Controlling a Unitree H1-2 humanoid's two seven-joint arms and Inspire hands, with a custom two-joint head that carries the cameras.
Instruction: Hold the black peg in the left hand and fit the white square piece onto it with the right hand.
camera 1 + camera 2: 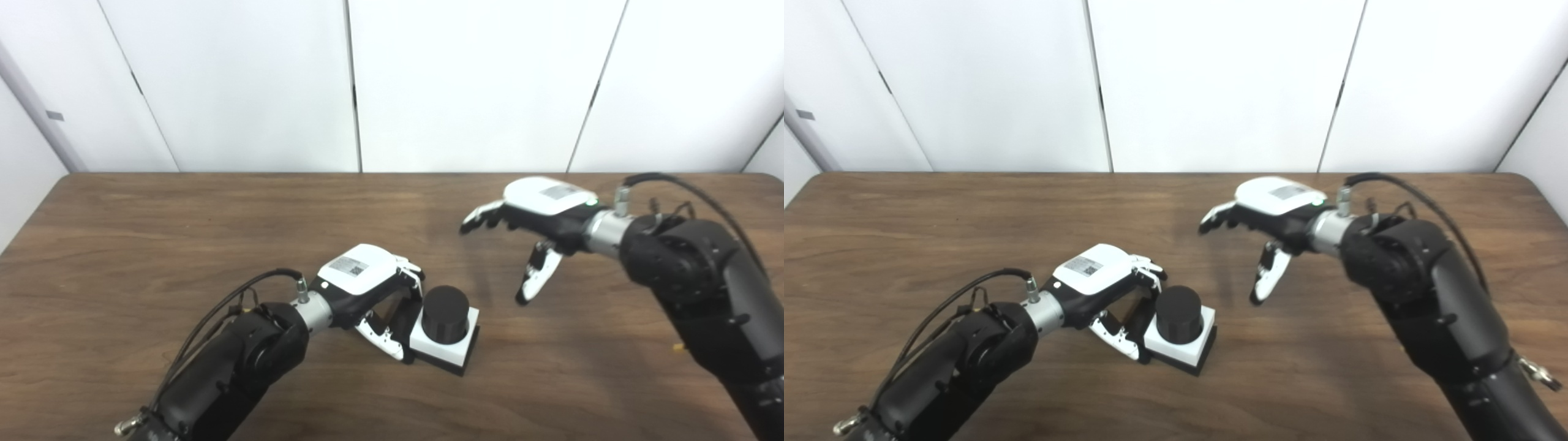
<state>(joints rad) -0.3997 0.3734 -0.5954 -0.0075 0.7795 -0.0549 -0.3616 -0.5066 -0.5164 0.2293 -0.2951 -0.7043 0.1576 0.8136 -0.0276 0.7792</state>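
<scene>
Already the white square piece (442, 344) sits around the upright black peg (446, 313), left hand (367, 288) gripping its near side, right hand (533, 220) spread wide, empty, well apart

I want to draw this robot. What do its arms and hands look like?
Both arms are chunky, rounded and black, each with a shiny silver wrist and a thin black cable looping along it. The left hand and right hand have white backs bearing a small grey label; their fingers are black and white. A tiny green light glows on the right hand, and a metal clip hangs low on each arm.

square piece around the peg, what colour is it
White square piece, on a black base; clearest in the left eye view.
</scene>
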